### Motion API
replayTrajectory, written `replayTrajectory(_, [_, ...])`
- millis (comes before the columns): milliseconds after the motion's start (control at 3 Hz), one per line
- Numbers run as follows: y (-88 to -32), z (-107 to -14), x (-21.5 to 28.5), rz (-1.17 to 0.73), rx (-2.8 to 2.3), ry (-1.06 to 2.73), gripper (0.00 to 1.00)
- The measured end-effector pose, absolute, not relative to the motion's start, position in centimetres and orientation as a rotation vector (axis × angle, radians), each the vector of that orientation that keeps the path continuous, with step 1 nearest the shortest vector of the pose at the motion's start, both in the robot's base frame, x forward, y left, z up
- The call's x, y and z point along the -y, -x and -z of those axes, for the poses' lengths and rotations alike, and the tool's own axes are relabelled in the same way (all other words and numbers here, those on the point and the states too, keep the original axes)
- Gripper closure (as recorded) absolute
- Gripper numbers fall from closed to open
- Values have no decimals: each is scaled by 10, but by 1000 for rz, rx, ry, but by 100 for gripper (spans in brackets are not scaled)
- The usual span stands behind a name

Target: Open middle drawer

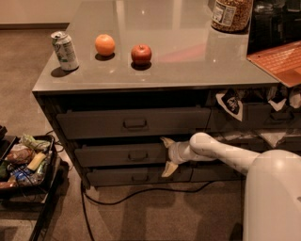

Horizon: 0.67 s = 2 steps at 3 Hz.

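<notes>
Lower left: black tray (51, 162) of crumpled packets on the carpet. Bench (188, 33), smooth glossy grey top, carries a dented can (65, 50), a round orange (105, 44) and a red apple (141, 54).

Below is a stack of dark matte drawer fronts. Middle drawer (108, 155), low front with a small rectangular pull (138, 156), sits mid-frame between the taller top drawer (94, 124) and the bottom drawer (117, 178). Black cable (141, 193) loops on the floor beneath.

Hand (168, 156) at the middle drawer's right end, pale tapered fingers spread apart, one above the front and one below. Rounded white arm (221, 153) runs right. Jar (230, 14) upper right.
</notes>
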<state>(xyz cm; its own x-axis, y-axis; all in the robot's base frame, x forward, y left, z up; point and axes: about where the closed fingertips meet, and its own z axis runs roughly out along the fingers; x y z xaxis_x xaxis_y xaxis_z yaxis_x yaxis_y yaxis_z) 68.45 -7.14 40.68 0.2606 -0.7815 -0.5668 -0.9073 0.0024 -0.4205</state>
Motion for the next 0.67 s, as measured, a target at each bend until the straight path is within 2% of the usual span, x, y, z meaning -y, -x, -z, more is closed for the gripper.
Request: replayTrajectory(667, [-684,-407,71,-216,-1543,1797,30])
